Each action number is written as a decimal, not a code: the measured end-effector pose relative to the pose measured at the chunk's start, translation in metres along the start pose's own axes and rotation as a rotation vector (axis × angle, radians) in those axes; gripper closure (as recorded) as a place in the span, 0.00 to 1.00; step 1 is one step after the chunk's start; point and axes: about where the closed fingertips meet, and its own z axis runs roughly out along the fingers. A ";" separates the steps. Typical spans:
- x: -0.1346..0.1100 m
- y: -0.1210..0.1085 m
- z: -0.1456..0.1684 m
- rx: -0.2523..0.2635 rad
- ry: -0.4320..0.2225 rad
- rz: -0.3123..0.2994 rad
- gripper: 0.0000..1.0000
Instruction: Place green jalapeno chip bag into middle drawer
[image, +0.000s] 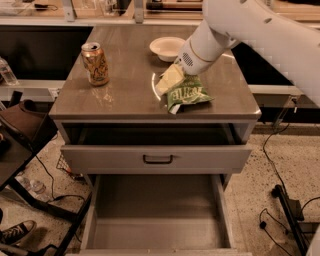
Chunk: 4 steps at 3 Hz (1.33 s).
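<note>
One green jalapeno chip bag (189, 94) lies on the cabinet top (125, 95). The gripper (169, 80) is right at one end of it; still mostly open, but closing. The bag looks light and crinkly, so pinching an edge seems best.

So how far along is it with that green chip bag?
Done: the middle drawer is pulled out, its floor bare. In hand: the gripper sits at the left end of the green jalapeno chip bag, which lies on the cabinet top; I can't tell if it has a hold. Left: lifting the bag and setting it in the drawer.
</note>
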 end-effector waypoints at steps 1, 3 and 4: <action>0.000 0.001 0.003 -0.003 0.004 -0.002 0.49; 0.001 0.004 0.006 -0.007 0.008 -0.005 0.95; 0.002 0.003 0.006 -0.011 0.009 -0.008 1.00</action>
